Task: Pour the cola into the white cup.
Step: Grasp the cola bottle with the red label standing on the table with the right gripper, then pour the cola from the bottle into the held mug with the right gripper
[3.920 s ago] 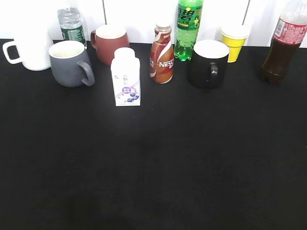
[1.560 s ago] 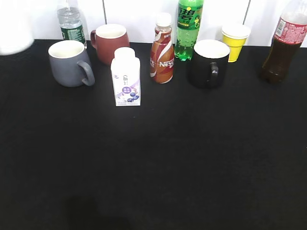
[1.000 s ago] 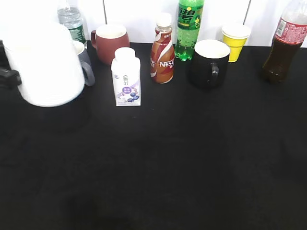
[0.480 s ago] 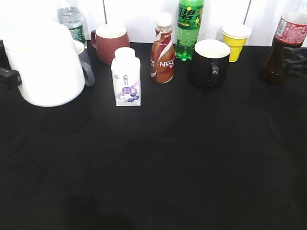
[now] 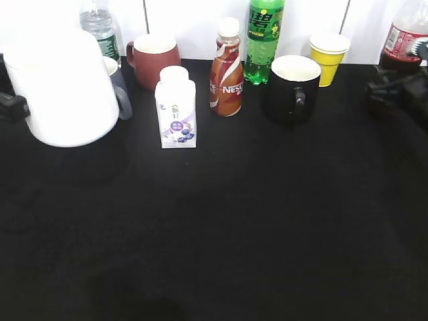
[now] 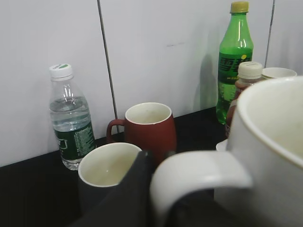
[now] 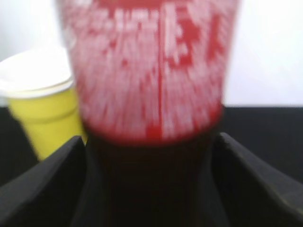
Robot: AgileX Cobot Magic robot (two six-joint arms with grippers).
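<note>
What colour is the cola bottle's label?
Red with white print on the cola bottle, clearest, though blurred, in the right wrist view.

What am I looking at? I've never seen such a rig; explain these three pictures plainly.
It is a robot with two arms. One camera faces the black table from the front; one more sits on each wrist. The left end effector holds the white cup by its handle. The right end effector straddles the cola bottle; the blur hides whether it grips yet. Standing along the back: a grey mug, water bottle, red-brown mug, carton, coffee bottle, green bottle, black mug and yellow cup.
</note>
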